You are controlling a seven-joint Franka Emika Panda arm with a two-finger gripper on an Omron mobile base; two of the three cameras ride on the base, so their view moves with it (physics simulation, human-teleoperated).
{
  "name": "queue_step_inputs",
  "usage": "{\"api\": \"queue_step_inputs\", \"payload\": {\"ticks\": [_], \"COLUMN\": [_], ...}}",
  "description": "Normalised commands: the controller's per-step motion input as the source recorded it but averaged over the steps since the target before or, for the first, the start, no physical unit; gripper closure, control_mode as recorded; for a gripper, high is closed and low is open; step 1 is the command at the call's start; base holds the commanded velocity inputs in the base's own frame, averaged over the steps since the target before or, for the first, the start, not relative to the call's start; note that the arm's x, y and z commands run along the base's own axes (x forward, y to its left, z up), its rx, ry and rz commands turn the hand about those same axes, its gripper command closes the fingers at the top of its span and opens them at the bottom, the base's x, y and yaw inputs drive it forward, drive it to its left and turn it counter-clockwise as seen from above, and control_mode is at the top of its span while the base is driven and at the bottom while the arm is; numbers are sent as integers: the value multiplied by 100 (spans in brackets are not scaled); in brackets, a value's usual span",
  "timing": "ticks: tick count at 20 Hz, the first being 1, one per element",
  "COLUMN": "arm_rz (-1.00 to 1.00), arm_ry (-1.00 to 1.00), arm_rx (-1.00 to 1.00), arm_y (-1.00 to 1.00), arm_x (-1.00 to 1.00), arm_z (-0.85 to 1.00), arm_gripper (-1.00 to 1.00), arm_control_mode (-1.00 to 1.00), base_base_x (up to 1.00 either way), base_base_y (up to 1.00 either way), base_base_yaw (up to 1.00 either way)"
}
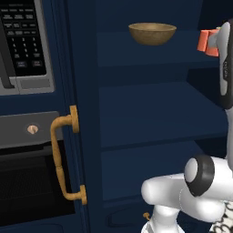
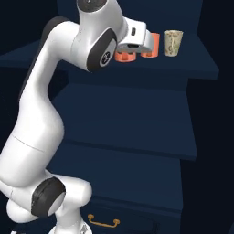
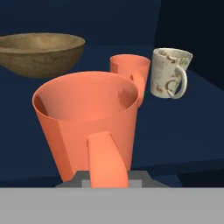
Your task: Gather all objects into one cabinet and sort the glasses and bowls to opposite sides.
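Right up against my hand camera sits a coral-orange cup (image 3: 87, 127), its handle (image 3: 107, 159) turned toward me and running down between the fingertips, so I read the gripper (image 3: 109, 180) as pinching that handle, though the tips themselves are hidden behind it. The cup appears to rest on, or just above, the upper shelf (image 2: 192, 64) of the tall navy cabinet (image 1: 86, 91). Behind it stands a second orange cup (image 3: 129, 70), with the cream cup (image 3: 168, 72) just beside that, both toward the right end. The olive-brown bowl (image 1: 152, 33) is well apart at the shelf's left. I judge I am in the placing step, adding this cup to the cup group. Next I need to carry it further right along the shelf, then release the handle, and back straight out without knocking the neighbours.
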Motion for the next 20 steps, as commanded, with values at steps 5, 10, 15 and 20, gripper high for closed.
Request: {"api": "queue_step_inputs", "payload": {"ticks": [5, 10, 15, 20], "arm_rz": [-1, -4, -3, -2], "arm_ry": [1, 0, 0, 0], "arm_rx": [-3, -1, -3, -7], "arm_y": [-18, -34, -23, -15], "arm_x": [-47, -32, -19, 0], "arm_z": [-2, -14, -1, 0], "arm_gripper": [100, 100, 100, 100], "arm_control_mode": [-100, -100, -100, -100], "base_base_x": [0, 0, 0, 0], "base_base_y": [0, 0, 0, 0], "base_base_yaw": [0, 0, 0, 0]}}
